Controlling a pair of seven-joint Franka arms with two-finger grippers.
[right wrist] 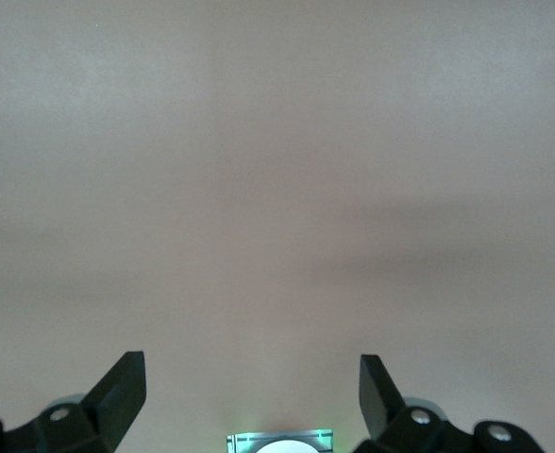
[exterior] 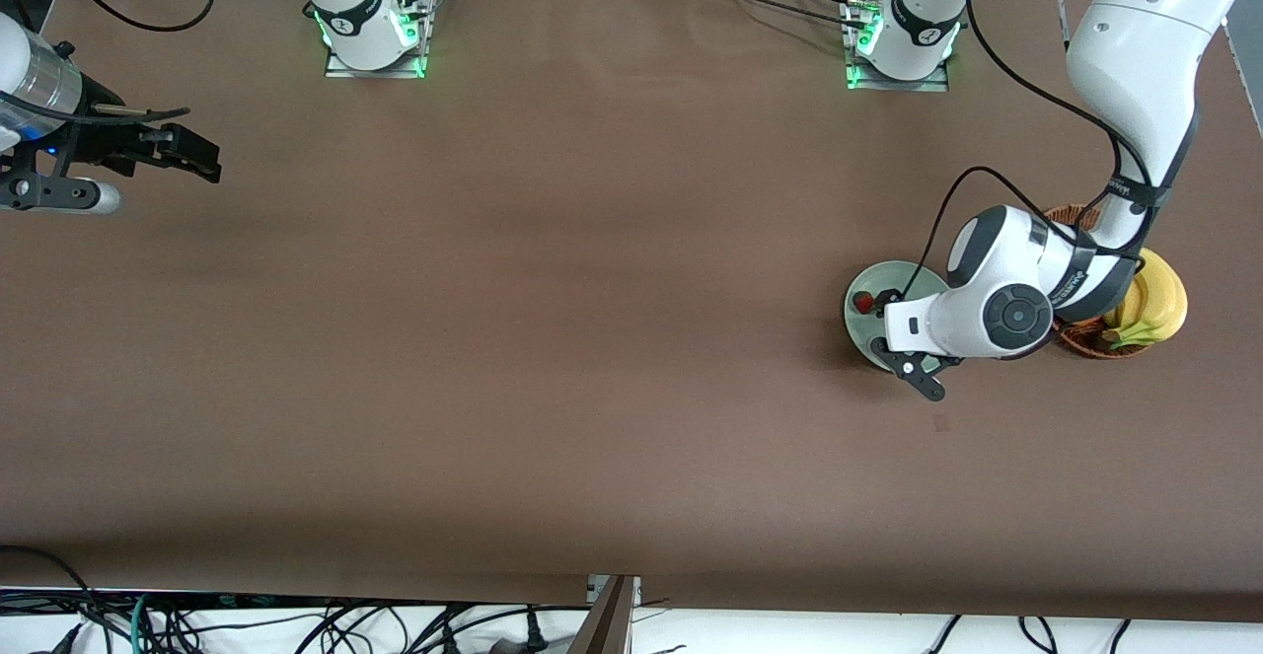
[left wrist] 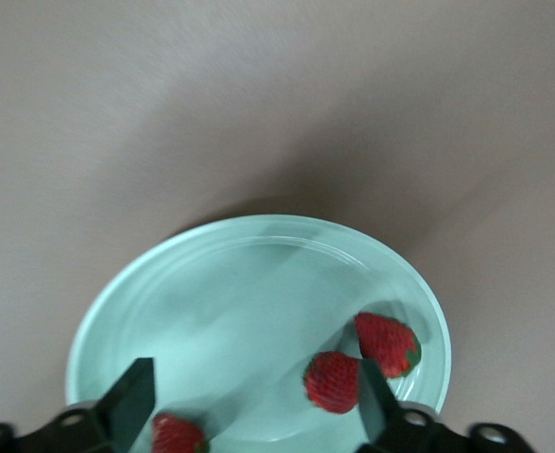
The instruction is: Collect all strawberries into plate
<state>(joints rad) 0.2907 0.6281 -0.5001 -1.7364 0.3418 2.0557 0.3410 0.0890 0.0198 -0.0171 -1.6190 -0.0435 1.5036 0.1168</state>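
A brown table fills the front view, seen from above. At the far left edge of the frame, in the upper part, the right gripper hangs over bare tabletop at the right arm's end of the table, waiting; its wrist view shows its two dark fingers spread well apart with nothing between them, only brown surface below. Along the top of the frame stand the two arm bases, each lit green. Moving to the right side of the frame, at mid height, sits the plate, a round pale mint-green dish, largely covered from above by the left arm's white wrist. The left gripper hovers over the plate with its fingers apart and empty. In the left wrist view the plate fills the lower half of the frame, and three strawberries lie in it: one strawberry at the bottom edge just beside one finger, a second strawberry lower centre-right, and a third strawberry touching it, close to the rim (from the front view only one red berry peeks out). Just beside the plate, farther right in the frame, a brown wicker basket holds bananas.
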